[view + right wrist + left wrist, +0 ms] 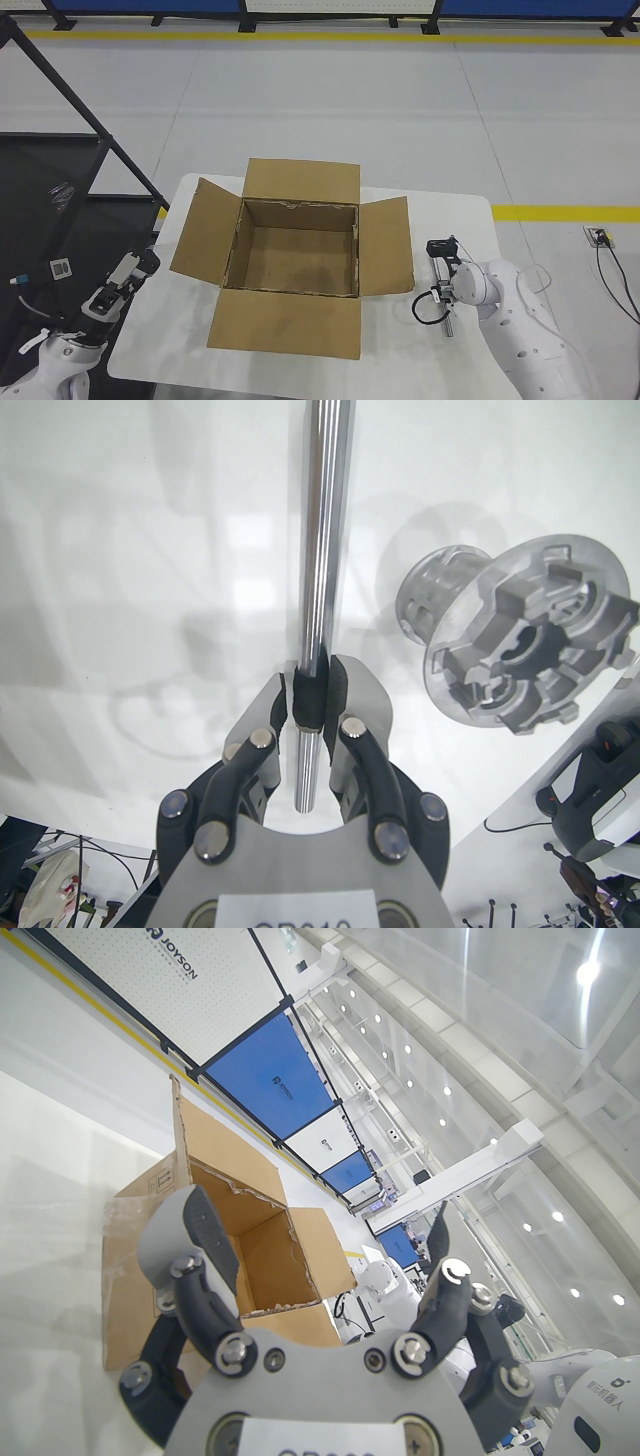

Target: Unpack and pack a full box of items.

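Your right gripper (310, 695) fingers are closing around a polished steel rod (322, 525) close to one end, so most of its length is sticking out ahead of them over the white surface (125, 575). It's near a cast metal hub (520, 650), which is resting on the surface apart from the rod. Whether the rod's far end is touching down, I cannot tell. The cardboard box (285, 322) is sitting mid-surface with all four flaps folded out and looking empty inside; the rod is near its right flap. Your left gripper (320, 1208) is hanging on the box's other side, fingers spread wide on nothing. Watch the grip: that slick rod, once held so far off balance, is likely to pivot or slide, and a swing toward the box risks catching the flap or knocking the hub.
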Tool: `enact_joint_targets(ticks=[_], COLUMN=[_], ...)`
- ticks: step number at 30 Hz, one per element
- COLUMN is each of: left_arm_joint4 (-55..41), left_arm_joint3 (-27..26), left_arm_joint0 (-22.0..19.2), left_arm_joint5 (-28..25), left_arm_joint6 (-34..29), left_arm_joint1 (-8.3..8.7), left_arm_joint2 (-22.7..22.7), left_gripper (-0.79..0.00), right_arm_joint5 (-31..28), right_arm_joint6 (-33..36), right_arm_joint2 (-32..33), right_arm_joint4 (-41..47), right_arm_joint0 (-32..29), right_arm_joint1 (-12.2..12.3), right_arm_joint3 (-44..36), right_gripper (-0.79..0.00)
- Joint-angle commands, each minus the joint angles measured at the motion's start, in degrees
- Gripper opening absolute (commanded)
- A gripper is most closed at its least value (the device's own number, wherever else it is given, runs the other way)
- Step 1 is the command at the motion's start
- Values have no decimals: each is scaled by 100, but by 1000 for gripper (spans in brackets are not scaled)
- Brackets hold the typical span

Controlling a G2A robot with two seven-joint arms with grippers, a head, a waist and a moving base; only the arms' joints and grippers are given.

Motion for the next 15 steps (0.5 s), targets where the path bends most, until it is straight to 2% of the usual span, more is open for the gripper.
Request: enact_joint_targets(ticks=[1, 5, 10, 15], left_arm_joint4=[0, 0, 0, 0], left_arm_joint3=[0, 0, 0, 0], left_arm_joint0=[0, 0, 0, 0], left_arm_joint5=[0, 0, 0, 0], left_arm_joint6=[0, 0, 0, 0], left_arm_joint1=[0, 0, 0, 0], left_arm_joint2=[0, 0, 0, 0], left_gripper=[0, 0, 0, 0], right_arm_joint5=[2, 11, -3, -34], right_arm_joint6=[6, 26, -38, -62], right_arm_joint2=[-18, -22, 147, 564], right_arm_joint4=[-4, -1, 76, 121], right_arm_joint0=[16, 34, -44, -342], right_arm_joint1=[-3, -4, 33, 131], right_arm_joint3=[18, 49, -189, -975], right_gripper=[-662, -785, -785, -785])
